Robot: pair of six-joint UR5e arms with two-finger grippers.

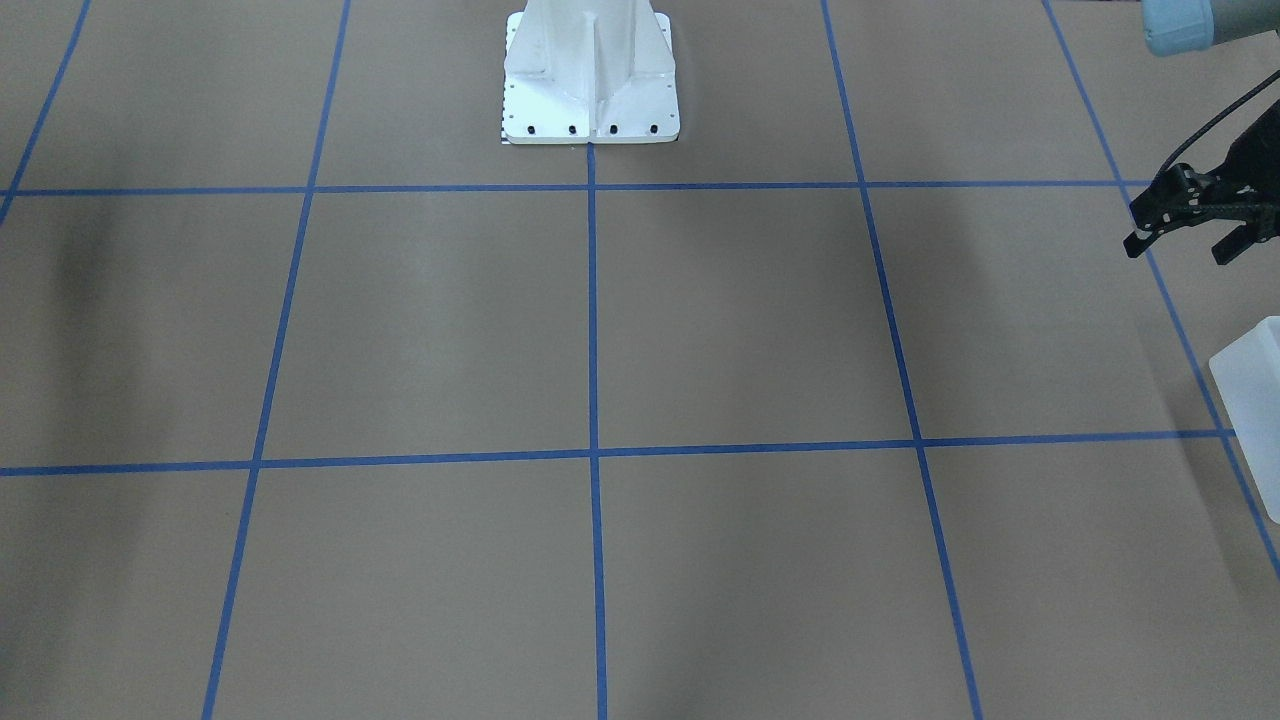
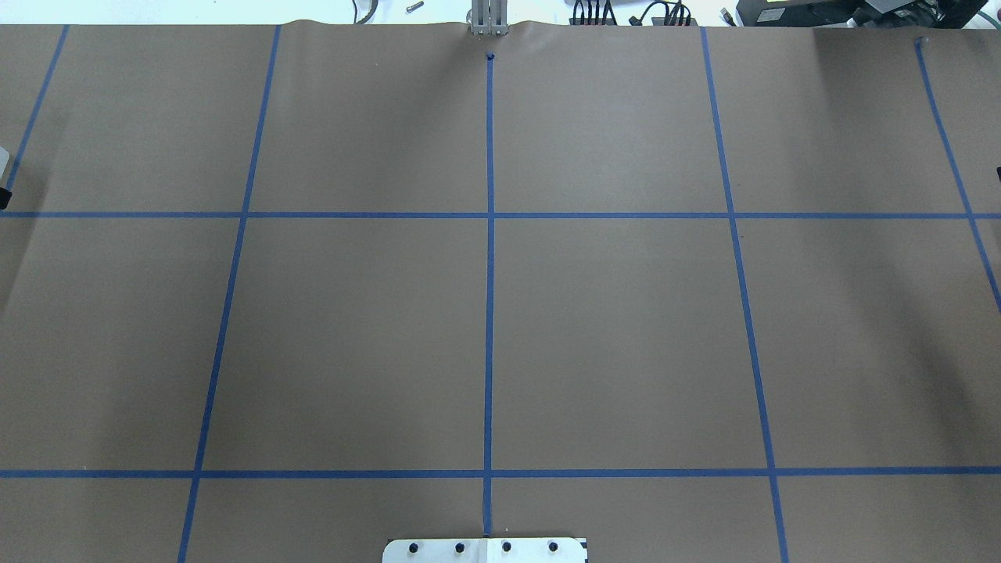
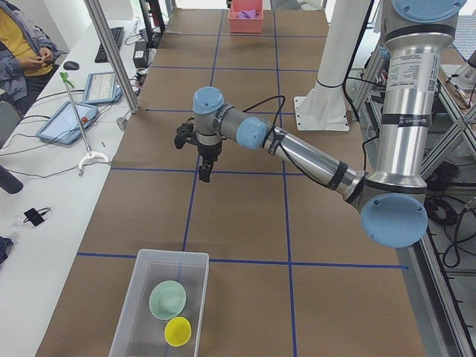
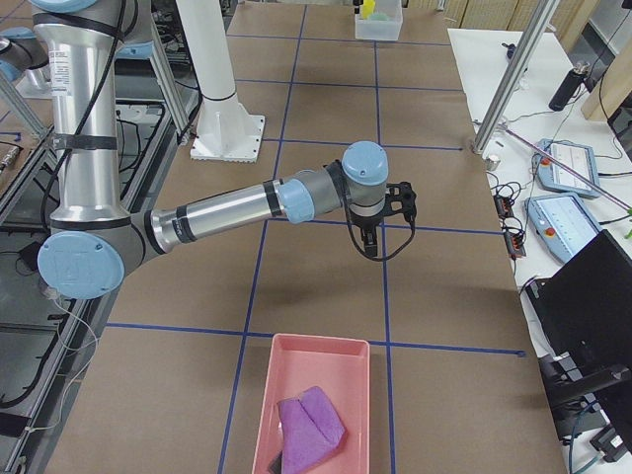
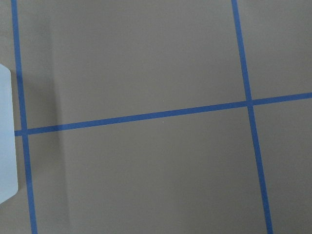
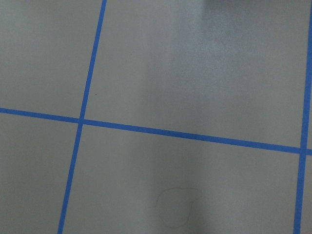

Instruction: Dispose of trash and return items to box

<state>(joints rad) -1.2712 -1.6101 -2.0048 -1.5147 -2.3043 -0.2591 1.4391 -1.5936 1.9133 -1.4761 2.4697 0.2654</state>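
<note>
A clear plastic box [image 3: 160, 309] stands at the table's end on my left side; it holds a green bowl [image 3: 168, 299] and a yellow bowl [image 3: 178, 331]. Its corner shows in the front view [image 1: 1255, 400] and in the left wrist view [image 5: 6, 146]. A pink tray [image 4: 311, 410] at the table's opposite end holds a crumpled purple item [image 4: 311, 423]. My left gripper [image 1: 1180, 250] hangs open and empty above the paper, short of the clear box. My right gripper [image 4: 372, 247] hangs above the table, well short of the pink tray; it is open.
Brown paper with a blue tape grid [image 2: 490, 215] covers the table. The robot's white base [image 1: 590, 75] stands at mid-table. Tablets and cables lie on the side bench [image 3: 67, 123], and an operator [image 3: 22, 44] sits there.
</note>
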